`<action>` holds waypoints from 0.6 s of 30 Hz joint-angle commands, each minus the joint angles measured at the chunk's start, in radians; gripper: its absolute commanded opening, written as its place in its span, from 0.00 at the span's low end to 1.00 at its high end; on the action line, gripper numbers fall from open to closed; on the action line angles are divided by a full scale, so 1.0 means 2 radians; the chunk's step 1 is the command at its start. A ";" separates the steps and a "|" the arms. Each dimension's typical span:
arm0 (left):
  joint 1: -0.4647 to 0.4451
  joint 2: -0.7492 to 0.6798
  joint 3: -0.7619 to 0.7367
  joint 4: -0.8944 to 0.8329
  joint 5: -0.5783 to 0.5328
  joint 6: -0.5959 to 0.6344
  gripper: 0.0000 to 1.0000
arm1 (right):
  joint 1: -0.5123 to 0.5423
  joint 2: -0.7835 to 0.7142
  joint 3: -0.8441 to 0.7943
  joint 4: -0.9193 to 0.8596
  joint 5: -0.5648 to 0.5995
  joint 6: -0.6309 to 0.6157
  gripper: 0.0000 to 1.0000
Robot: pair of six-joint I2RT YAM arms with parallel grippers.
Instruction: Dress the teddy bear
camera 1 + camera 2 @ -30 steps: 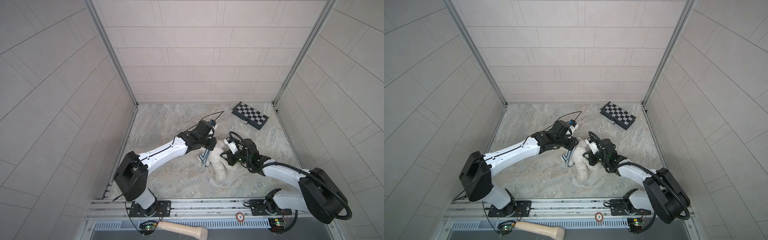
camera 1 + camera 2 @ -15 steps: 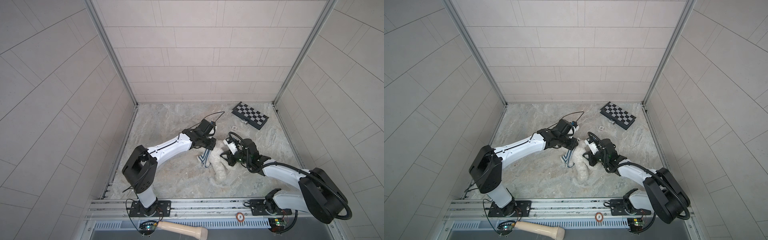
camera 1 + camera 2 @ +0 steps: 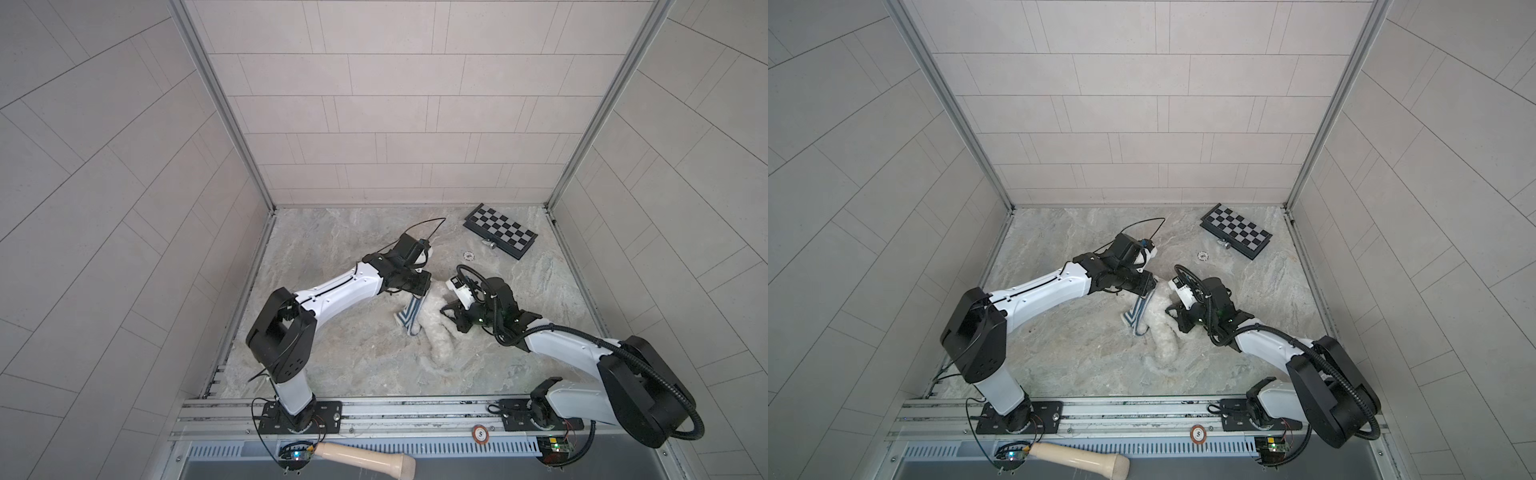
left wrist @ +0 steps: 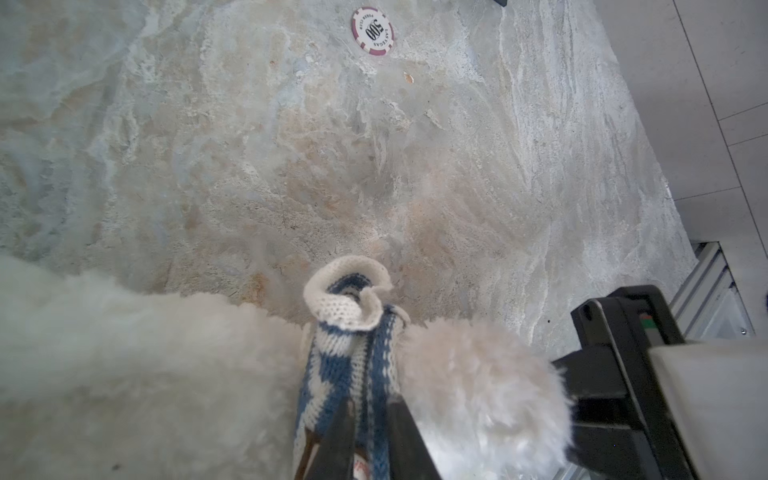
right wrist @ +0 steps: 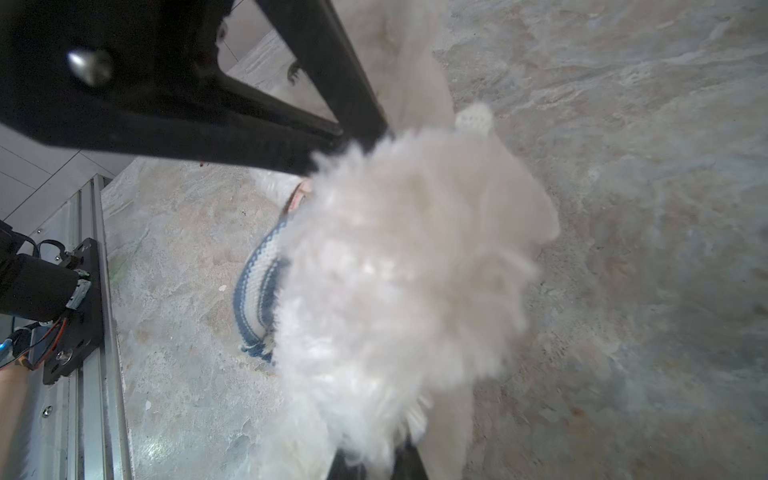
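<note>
Tugging on two soft things at once is the main hazard here. The teddy bear (image 3: 436,336) lies limp near the middle of the desk (image 3: 353,361), between the two arms, and it is not yet inside any garment. If either arm pulls sideways, the whole bear is likely to slide or roll over the smooth top rather than take the cloth.

The striped shirt (image 3: 409,318) lies bunched along the bear's side, touching the fur. In the left wrist view its rolled white edge curls in on itself, so an opening may collapse or snag on fluff before a limb goes through.

The left claw (image 4: 370,449) is nearly closed, pinching a fold of that knit. It may be holding two layers together, which would seal the hole. The right claw (image 5: 374,465) is closed on a tuft of the bear's fur, a shallow hold that could slip under load. The two claws sit close together and could knock each other.

The bear's face is hidden, and I cannot tell which part of it is held. Its fur blurs in the right wrist view and blends into the pale desk in both top views. The shirt's neck, sleeves and badge are lost in the folds. The right claw's fingertips are partly sunk in fur at the frame edge.
</note>
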 commanded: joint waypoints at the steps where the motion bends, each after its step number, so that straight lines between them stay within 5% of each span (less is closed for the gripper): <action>1: -0.002 -0.013 -0.009 -0.003 0.018 -0.007 0.25 | 0.003 -0.015 0.014 0.011 -0.006 -0.019 0.00; 6: -0.002 -0.004 -0.011 -0.006 0.019 -0.005 0.25 | 0.004 -0.017 0.015 0.010 -0.006 -0.020 0.00; 11: -0.002 0.002 -0.004 -0.005 0.024 -0.006 0.07 | 0.004 -0.022 0.018 0.002 0.000 -0.026 0.00; 18: 0.001 -0.029 -0.014 0.011 0.030 -0.014 0.00 | 0.004 -0.029 0.021 -0.010 0.010 -0.030 0.00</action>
